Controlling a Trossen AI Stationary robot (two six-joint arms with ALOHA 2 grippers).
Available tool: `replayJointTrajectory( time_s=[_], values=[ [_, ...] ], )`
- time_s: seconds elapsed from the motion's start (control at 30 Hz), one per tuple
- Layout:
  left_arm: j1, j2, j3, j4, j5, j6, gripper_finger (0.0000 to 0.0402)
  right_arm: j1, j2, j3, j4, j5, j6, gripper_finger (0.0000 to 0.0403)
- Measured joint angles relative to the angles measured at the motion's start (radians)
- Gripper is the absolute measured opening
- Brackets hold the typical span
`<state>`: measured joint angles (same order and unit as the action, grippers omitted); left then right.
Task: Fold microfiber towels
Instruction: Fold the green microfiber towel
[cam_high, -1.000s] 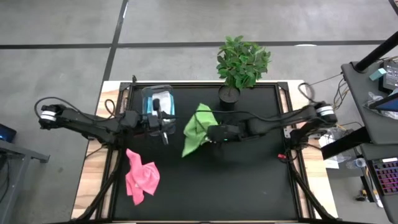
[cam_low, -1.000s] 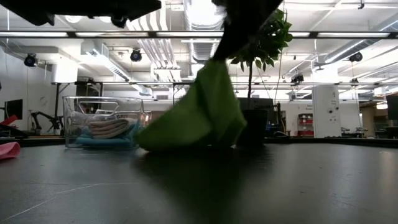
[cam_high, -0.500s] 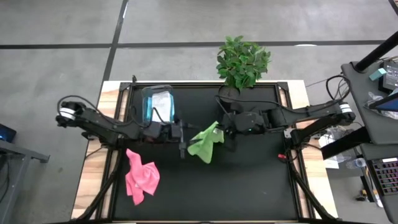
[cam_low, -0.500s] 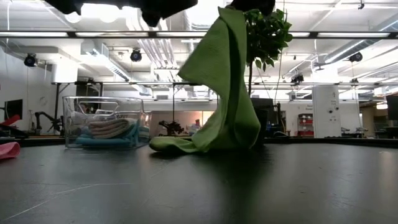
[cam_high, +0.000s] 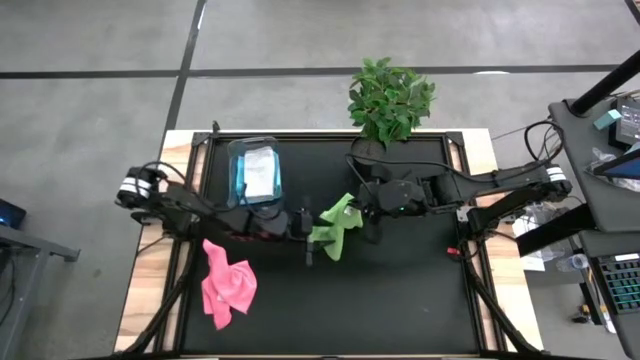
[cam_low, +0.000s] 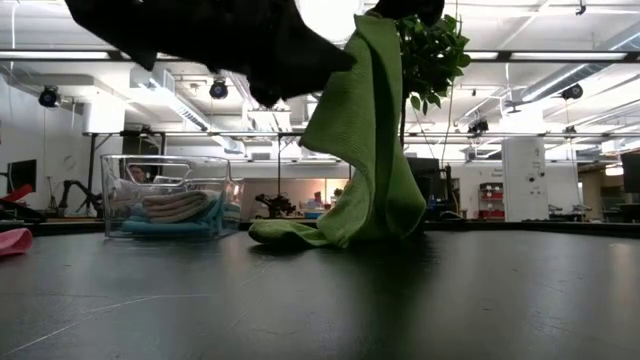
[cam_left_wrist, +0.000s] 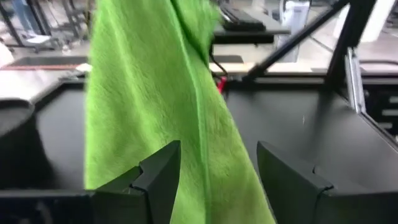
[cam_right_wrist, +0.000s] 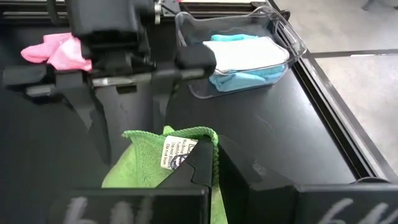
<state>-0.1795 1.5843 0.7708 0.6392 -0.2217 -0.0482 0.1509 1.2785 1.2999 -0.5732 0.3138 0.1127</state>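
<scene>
A lime green towel (cam_high: 335, 226) hangs from my right gripper (cam_right_wrist: 214, 155), which is shut on it above the table's middle. It also shows in the low view (cam_low: 365, 140). My left gripper (cam_left_wrist: 217, 152) is open at the towel's left side (cam_high: 307, 240), with the hanging cloth (cam_left_wrist: 155, 106) just ahead between its fingers. I cannot tell whether it touches the cloth. A pink towel (cam_high: 228, 285) lies crumpled at the near left. Light blue and pale towels (cam_right_wrist: 245, 59) lie in a clear bin (cam_high: 253, 172). My right gripper pinches the green towel's top edge beside the white label (cam_right_wrist: 180, 149) between its two fingers. The fingers come from the table's right, slanting down. The towel hangs slack below them, and its lower end (cam_low: 300, 232) lies bunched on the table.
A potted plant (cam_high: 388, 100) stands at the far edge, just behind my right arm. The clear bin (cam_low: 170, 195) stands at the far left. The black mat (cam_high: 400, 290) lies bare near the front and right.
My right gripper has risen with the green towel and gone a little toward the table's right edge. The towel, bunched low before, now hangs tall with only its lower end on the table. My left gripper has gone right and nearward to the towel.
</scene>
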Motion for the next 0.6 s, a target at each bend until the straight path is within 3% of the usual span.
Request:
replayJointTrajectory(
  time_s=[0.17,0.27,0.37,0.5,0.6],
  values=[
    [0.001,0.028,0.000,0.000,0.157,0.021,0.0193,0.000,0.000,0.000,0.000,0.000,0.000,0.0009],
    [-0.001,0.016,-0.001,-0.034,0.217,0.034,0.0169,0.000,0.000,0.000,-0.005,0.000,0.000,0.0009],
    [0.000,-0.002,-0.003,-0.119,0.222,0.034,0.0119,0.000,0.000,0.000,-0.016,0.000,0.002,0.0009],
    [0.001,0.002,-0.004,-0.157,0.221,0.077,0.0023,0.000,0.000,0.000,-0.017,0.000,0.004,0.0009],
    [0.001,0.000,-0.002,-0.159,0.218,0.108,0.0006,0.000,0.000,0.000,-0.018,-0.001,0.003,0.0009]
  ],
)
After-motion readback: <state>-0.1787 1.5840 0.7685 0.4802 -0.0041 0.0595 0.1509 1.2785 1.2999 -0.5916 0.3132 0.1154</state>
